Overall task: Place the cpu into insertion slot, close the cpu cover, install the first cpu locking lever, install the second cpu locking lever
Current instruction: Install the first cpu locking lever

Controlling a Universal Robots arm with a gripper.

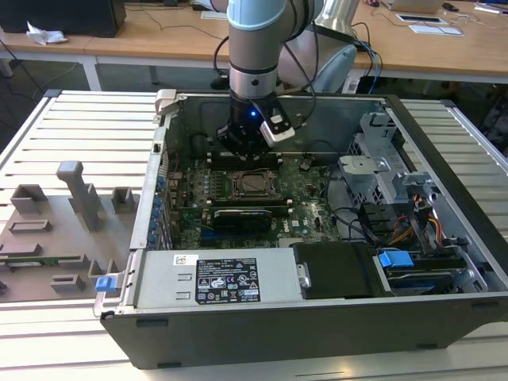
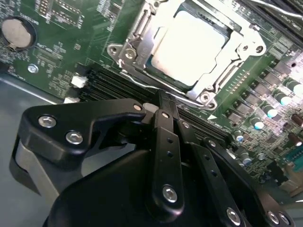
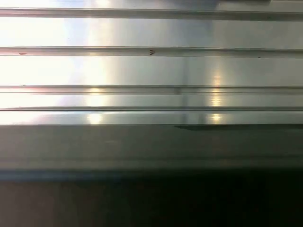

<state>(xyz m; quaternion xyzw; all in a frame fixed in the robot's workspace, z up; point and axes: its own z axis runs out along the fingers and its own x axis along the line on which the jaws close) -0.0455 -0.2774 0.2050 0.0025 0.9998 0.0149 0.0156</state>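
Observation:
The cpu (image 2: 189,45), a pale silvery square, lies in the insertion slot (image 1: 255,184) on the green board. The cpu cover (image 2: 137,35), a silver frame, lies flat around the chip. A thin wire locking lever (image 2: 142,84) runs along the socket's edge nearest the gripper. My gripper (image 2: 162,103) has its black fingers (image 2: 165,137) drawn together, the tips just beside that lever at the socket's rim; I cannot tell whether they touch it. In the exterior view the gripper (image 1: 244,149) hangs inside the open computer case, just behind the socket.
Black memory slots (image 2: 109,85) lie between gripper and socket. A black card (image 1: 250,216) sits in front of the socket, with the power supply (image 1: 214,278) at the case front and drive cages (image 1: 381,171) with cables on the exterior view's right. A ribbed metal surface (image 3: 151,71) appears in the first wrist view.

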